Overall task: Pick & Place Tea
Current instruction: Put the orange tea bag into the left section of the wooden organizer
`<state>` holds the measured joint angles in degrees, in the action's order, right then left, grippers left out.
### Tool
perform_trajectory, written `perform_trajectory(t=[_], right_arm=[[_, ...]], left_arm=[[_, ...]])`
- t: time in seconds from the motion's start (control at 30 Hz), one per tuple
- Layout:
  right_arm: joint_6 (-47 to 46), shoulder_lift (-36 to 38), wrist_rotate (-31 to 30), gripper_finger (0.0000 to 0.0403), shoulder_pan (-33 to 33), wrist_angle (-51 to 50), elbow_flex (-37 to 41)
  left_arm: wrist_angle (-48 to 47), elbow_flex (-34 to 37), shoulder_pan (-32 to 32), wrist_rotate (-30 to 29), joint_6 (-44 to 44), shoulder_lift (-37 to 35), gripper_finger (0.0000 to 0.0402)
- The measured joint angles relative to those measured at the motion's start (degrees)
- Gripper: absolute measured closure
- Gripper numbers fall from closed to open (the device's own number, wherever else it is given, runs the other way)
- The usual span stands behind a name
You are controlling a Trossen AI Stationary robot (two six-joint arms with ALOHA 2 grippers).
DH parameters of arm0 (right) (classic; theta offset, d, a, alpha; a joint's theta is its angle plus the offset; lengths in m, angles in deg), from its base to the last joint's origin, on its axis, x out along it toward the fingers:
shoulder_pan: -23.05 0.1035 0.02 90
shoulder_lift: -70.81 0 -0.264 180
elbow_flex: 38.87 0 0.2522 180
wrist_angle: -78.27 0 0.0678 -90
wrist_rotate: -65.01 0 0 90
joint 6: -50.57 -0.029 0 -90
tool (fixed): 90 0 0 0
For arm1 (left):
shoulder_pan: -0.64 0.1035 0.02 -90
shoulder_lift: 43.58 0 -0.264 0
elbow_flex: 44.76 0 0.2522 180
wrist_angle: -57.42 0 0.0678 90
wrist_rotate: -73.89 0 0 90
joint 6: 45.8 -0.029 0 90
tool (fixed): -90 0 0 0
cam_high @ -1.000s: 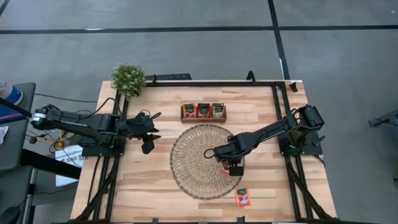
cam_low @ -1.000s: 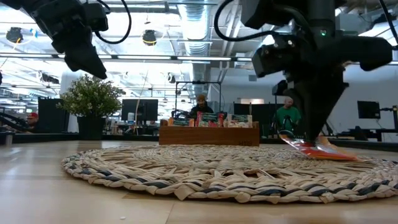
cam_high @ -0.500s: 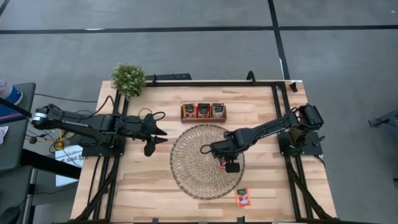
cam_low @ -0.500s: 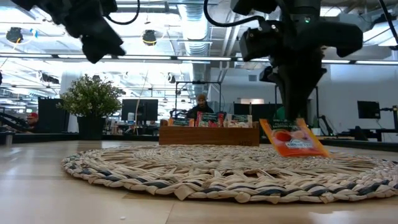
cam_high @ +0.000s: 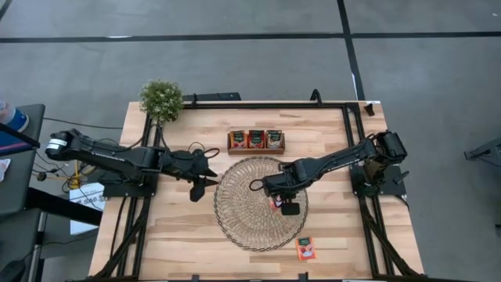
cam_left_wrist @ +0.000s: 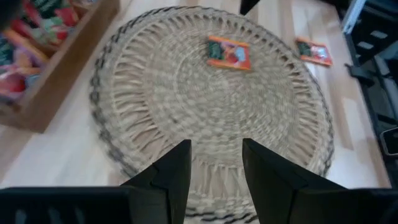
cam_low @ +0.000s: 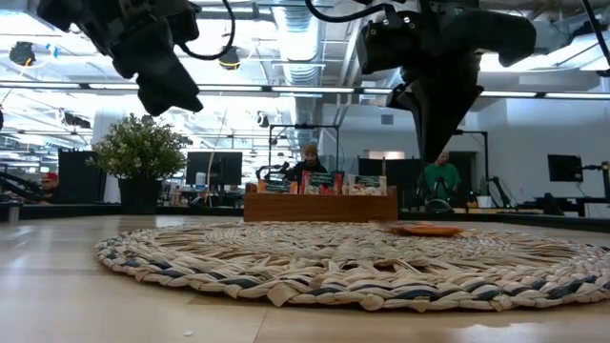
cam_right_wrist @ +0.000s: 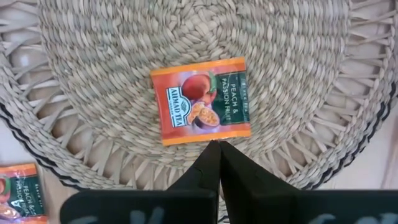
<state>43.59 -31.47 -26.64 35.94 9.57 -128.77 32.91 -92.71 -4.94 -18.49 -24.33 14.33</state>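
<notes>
One red-orange tea sachet [cam_right_wrist: 200,101] lies flat on the round woven mat [cam_high: 243,211], right of its centre, and also shows in the low view [cam_low: 429,230]. My right gripper [cam_right_wrist: 215,149] hangs shut above the sachet's near edge, clear of it [cam_low: 438,143]. A second sachet [cam_high: 306,248] lies on the bare table beyond the mat's near right rim. More sachets stand in the wooden tray [cam_high: 256,140]. My left gripper [cam_left_wrist: 216,163] is open and hovers above the mat's left rim [cam_high: 205,176].
The tray [cam_low: 320,203] stands just beyond the mat's far edge. A potted plant [cam_high: 161,99] is at the table's far left corner. Black frame rails run along the table's sides. Bare wood lies on either side of the mat. People sit in the room behind.
My right gripper lifted the sachet off the mat by one end, so that it hung below the fingers. It carried the sachet a little toward the mat's centre and rose; the sachet now lies flat. My left gripper moved right, toward the mat's left rim.
</notes>
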Motion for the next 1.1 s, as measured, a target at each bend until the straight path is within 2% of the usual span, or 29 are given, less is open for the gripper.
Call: perform_trajectory(t=[0.3, 0.5, 0.67, 0.93, 1.1], right_arm=[[1.2, -0.02, 0.02, 0.0403, -0.11, 0.34, 0.0], [1.68, -0.02, 1.14, 0.0391, -2.6, 4.33, 0.0], [2.68, -0.14, 6.18, 0.0343, -5.35, 5.24, 0.03], [3.9, -0.24, 6.06, 0.0256, -5.8, 6.95, 4.15], [4.08, -0.24, 4.92, 0.0224, -5.8, 9.56, 5.96]], left_arm=[[2.38, 0.0, 0.0, 1.58, 0.0, 2.01, 0.0266], [2.33, 0.0, 0.0, 1.56, 0.09, 2.01, 0.0266], [2.33, 0.0, 0.0, 1.54, 0.13, 2.01, 0.0266], [2.29, 0.02, 0.0, 1.52, 0.1, 2.01, 0.0266], [2.28, 0.02, 0.0, 1.2, -0.29, 1.98, 0.0266]])
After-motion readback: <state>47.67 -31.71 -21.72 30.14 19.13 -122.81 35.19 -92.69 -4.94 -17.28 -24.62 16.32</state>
